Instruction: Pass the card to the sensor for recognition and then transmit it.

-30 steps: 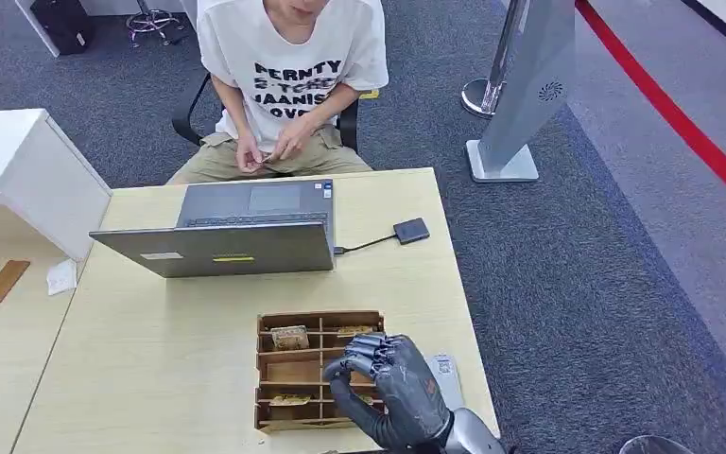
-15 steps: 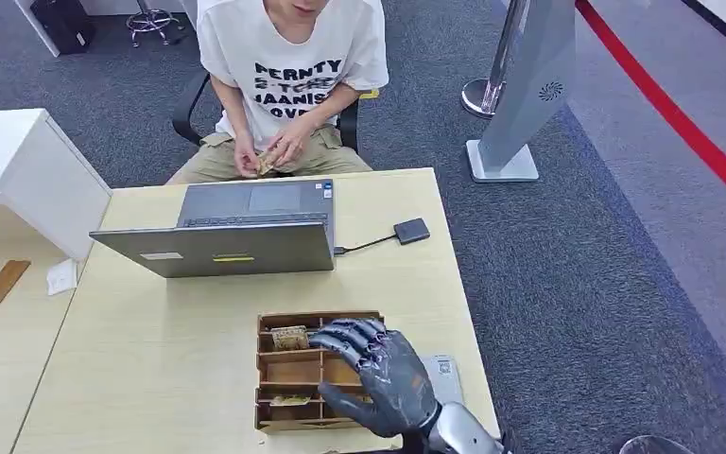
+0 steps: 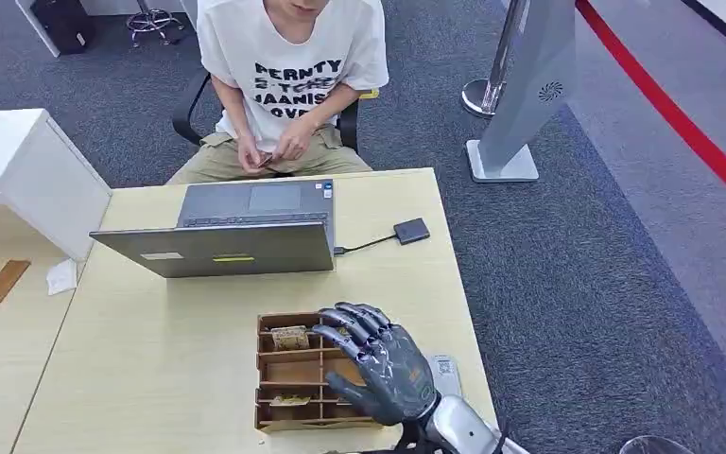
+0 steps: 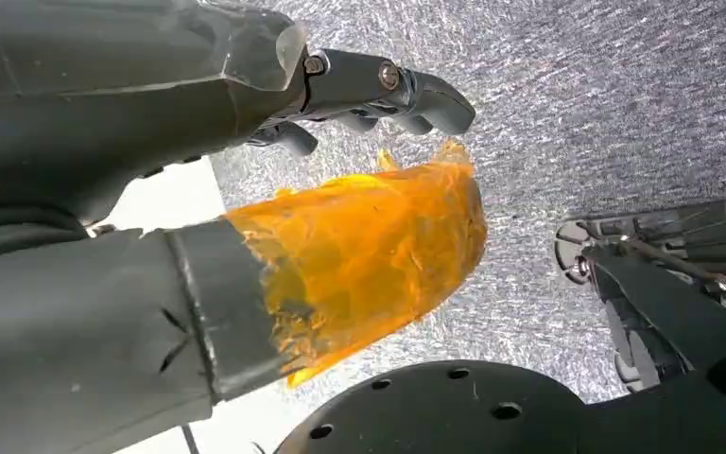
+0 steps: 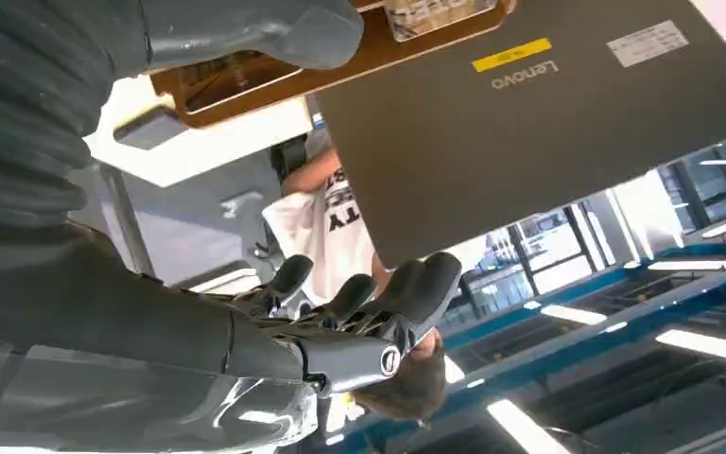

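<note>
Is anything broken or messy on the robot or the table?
On the left hand, the thumb wears a torn, crinkled orange wrap with ragged edges, which looks worn. On the table, nothing is spilled; the wooden tray sits straight.

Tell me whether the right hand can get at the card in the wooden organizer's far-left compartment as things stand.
Probably yes. The right hand hovers over the organizer, fingers spread and empty, beside that card. Nothing covers the card, and the laptop sits farther back.
</note>
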